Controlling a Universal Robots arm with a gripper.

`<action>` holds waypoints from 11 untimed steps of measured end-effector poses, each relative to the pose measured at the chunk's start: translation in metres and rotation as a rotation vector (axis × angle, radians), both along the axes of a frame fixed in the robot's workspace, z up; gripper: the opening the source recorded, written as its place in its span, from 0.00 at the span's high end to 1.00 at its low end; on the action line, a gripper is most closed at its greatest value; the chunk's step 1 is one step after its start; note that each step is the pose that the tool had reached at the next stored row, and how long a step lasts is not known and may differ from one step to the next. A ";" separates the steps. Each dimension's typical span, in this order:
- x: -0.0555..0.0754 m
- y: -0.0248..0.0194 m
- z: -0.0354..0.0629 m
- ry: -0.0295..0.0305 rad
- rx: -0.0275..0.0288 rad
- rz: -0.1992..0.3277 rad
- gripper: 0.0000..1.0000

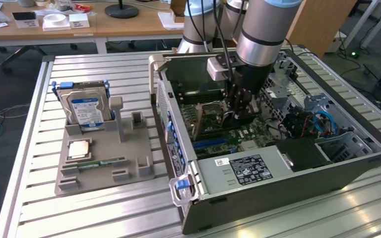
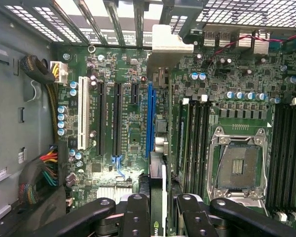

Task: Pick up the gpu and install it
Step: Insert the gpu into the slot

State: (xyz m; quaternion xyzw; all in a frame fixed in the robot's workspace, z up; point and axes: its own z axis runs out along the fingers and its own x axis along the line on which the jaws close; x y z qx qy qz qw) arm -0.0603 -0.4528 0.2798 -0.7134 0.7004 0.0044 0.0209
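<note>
A: Between the pincer [image 2: 160,215] fingers, what's there?
B: The gpu [image 2: 158,180], clamped edge-on and upright; the jaws are part-way closed on it.
A: Where does it sit?
B: Over the motherboard [image 2: 128,143], just beside the blue slot [image 2: 149,118], with its bracket [image 2: 170,42] at the rear grille. Touching or not, I can't tell.
A: Any writing?
B: White print on the black label [image 1: 247,168] inside the case [image 1: 263,203], too small to read. Outside, the drive [image 1: 85,110] wears a blue-white sticker.

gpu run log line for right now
gripper: shut on gpu | gpu: upright inside case, edge-on beside blue slot | seated: cannot tell
</note>
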 end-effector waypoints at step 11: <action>-0.007 -0.0001 -0.0027 0.0000 -0.0001 0.000 0.74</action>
